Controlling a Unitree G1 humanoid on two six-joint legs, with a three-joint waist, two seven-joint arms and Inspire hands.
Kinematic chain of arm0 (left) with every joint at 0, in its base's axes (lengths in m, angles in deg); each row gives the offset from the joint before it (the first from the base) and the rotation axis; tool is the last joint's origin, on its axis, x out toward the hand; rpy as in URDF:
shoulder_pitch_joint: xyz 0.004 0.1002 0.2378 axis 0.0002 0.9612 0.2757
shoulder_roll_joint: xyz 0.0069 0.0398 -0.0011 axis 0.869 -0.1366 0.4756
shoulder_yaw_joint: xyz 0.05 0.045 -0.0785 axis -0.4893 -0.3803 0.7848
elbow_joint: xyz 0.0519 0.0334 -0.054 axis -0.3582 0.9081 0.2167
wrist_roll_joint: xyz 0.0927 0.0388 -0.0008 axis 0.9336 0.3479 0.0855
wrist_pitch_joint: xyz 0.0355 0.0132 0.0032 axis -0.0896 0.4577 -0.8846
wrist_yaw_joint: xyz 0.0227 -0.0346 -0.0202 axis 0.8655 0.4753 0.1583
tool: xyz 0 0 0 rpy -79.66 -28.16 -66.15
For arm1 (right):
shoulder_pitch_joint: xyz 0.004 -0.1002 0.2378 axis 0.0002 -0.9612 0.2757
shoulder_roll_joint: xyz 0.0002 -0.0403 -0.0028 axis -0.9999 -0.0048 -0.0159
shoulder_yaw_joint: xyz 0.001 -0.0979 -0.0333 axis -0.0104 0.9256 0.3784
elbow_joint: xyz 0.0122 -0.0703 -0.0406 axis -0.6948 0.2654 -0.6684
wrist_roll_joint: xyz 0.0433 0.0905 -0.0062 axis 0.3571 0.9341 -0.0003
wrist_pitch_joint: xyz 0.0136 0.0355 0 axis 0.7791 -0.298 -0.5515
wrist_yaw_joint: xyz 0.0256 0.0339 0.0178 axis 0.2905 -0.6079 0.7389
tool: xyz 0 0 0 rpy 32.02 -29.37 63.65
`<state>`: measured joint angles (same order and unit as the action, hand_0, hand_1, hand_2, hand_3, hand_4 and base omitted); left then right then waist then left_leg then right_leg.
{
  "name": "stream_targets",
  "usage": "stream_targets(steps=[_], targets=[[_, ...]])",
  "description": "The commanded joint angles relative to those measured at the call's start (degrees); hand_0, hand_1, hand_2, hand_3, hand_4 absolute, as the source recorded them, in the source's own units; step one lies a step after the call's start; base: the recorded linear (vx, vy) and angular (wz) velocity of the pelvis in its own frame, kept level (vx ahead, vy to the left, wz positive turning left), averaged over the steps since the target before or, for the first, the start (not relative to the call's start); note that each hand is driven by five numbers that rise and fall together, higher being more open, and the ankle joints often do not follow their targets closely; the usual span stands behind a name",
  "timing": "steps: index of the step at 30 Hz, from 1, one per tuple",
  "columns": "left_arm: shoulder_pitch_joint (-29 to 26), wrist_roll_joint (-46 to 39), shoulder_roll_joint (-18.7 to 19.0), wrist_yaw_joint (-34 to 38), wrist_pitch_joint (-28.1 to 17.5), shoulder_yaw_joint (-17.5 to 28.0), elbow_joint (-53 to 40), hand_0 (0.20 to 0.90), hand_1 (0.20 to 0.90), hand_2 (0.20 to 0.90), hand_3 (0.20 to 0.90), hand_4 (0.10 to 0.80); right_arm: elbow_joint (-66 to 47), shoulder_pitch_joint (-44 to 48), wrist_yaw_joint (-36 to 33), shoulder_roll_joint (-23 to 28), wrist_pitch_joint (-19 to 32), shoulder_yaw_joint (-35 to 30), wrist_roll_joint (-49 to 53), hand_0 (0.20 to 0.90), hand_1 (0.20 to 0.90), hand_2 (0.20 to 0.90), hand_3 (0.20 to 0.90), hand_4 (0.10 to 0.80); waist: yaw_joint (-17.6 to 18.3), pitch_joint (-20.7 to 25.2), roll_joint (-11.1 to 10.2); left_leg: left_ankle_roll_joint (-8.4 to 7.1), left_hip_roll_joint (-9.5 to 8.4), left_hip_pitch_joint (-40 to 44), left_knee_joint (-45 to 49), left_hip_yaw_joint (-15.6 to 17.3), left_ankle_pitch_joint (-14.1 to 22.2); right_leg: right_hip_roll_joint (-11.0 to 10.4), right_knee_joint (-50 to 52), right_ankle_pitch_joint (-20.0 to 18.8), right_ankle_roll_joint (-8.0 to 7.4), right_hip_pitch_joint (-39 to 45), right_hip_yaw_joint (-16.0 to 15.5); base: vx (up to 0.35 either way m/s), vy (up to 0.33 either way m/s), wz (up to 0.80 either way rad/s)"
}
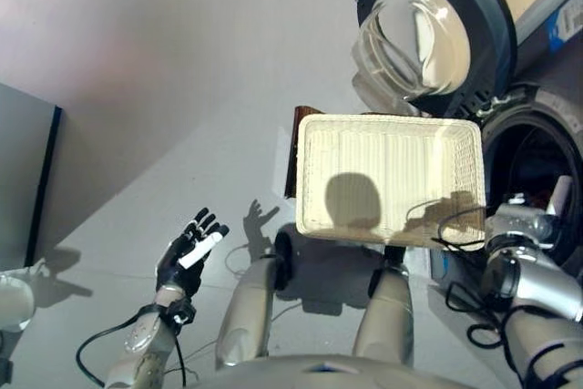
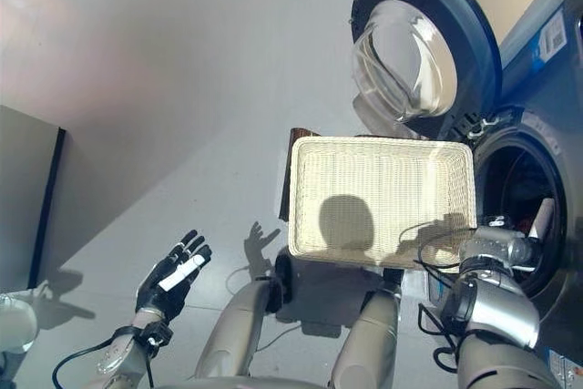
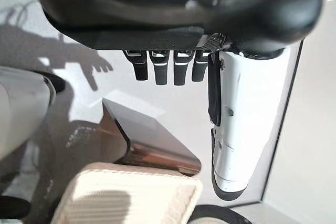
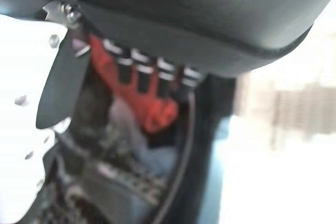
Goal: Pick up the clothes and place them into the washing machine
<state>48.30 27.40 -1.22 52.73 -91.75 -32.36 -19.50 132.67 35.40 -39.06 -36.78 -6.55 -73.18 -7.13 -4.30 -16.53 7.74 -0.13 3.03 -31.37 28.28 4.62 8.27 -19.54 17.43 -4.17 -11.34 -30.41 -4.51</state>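
The shallow wicker basket (image 1: 392,121) is empty and rests on the low dark brown box (image 1: 293,163) beside the washing machine. The machine's round door (image 1: 428,34) stands open above the drum opening (image 1: 533,166). My right hand (image 1: 557,198) is at the drum's mouth. In the right wrist view its fingers (image 4: 142,72) look straight, with a red cloth (image 4: 160,111) just past them inside the drum. Bluish and patterned clothes (image 4: 131,182) lie below the red cloth. My left hand (image 1: 191,252) is open and empty over the floor at the lower left.
A grey panel (image 1: 23,170) stands at the far left, with a white object (image 1: 14,298) below it. Grey floor (image 1: 182,88) stretches between the panel and the machine. The basket's corner and the box also show in the left wrist view (image 3: 136,198).
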Motion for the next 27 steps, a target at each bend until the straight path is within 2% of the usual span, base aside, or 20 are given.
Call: stream_targets(steps=[1, 6, 11, 20, 25, 27], targets=[[1.65, 1.04, 2.80, -0.32, -4.80, 6.34, -2.15, 0.900, 0.900, 0.900, 0.900, 0.800, -2.72, -2.06, 1.10, 1.77, 3.18, 2.62, -3.63, 0.900, 0.900, 0.900, 0.900, 0.800, -1.02, 2.62, -0.73, -5.24, 1.79, -0.21, -7.15, -3.27, -5.98, -2.54, 2.35, 3.31, -0.98, 3.19, 0.02, 0.007, 0.027, 0.06], [1.75, 2.13, 2.99, -0.21, -5.11, 8.18, -2.48, 0.900, 0.900, 0.900, 0.900, 0.800, -3.49, -2.97, 1.27, -1.72, 2.21, 3.59, -6.17, 0.900, 0.900, 0.900, 0.900, 0.800, -1.53, 2.41, -1.60, -4.72, 0.74, -0.93, -5.59, -3.46, -4.60, -3.19, 0.48, 2.54, -1.33, 4.69, -0.79, 0.020, 0.035, 0.09], [1.45, 2.84, 1.81, 0.50, -5.85, 9.73, -2.02, 0.900, 0.900, 0.900, 0.900, 0.800, -6.30, -7.05, 2.06, -7.92, 1.80, 7.84, -10.92, 0.900, 0.900, 0.900, 0.900, 0.800, -1.59, 2.87, -3.72, -4.50, 0.77, 0.21, -5.94, -3.59, -4.41, -2.90, -2.12, 1.30, -1.40, 7.26, -1.58, 0.060, 0.001, 0.10], [1.56, 4.85, -2.41, 2.04, -6.19, 13.27, 0.17, 0.900, 0.900, 0.900, 0.900, 0.800, -16.86, -17.80, 4.35, -18.36, 1.49, 17.20, -20.79, 0.900, 0.900, 0.900, 0.900, 0.800, -0.01, 4.19, -8.34, -4.58, 2.37, 6.65, -9.91, -3.37, -5.58, -1.39, -8.15, -1.37, -1.65, 14.10, -3.58, 0.088, -0.037, -0.03], [0.97, 6.55, -4.48, 2.20, -6.28, 14.30, 3.25, 0.900, 0.900, 0.900, 0.900, 0.800, -20.49, -23.78, 6.23, -20.58, 0.65, 20.09, -25.15, 0.900, 0.900, 0.900, 0.900, 0.800, 0.83, 5.37, -9.94, -5.02, 3.41, 12.10, -13.10, -2.81, -6.32, -0.15, -12.36, -2.62, -1.93, 19.10, -4.55, 0.136, -0.052, -0.10], [0.50, 9.06, -4.36, 2.42, -6.07, 13.92, 5.90, 0.900, 0.900, 0.900, 0.900, 0.800, -19.49, -25.09, 5.60, -20.12, -1.06, 22.38, -31.08, 0.900, 0.900, 0.900, 0.900, 0.800, 0.98, 5.62, -10.26, -5.12, 3.82, 13.79, -13.87, -2.60, -6.50, 0.23, -13.03, -2.69, -1.95, 20.37, -4.71, 0.107, -0.031, -0.11]])
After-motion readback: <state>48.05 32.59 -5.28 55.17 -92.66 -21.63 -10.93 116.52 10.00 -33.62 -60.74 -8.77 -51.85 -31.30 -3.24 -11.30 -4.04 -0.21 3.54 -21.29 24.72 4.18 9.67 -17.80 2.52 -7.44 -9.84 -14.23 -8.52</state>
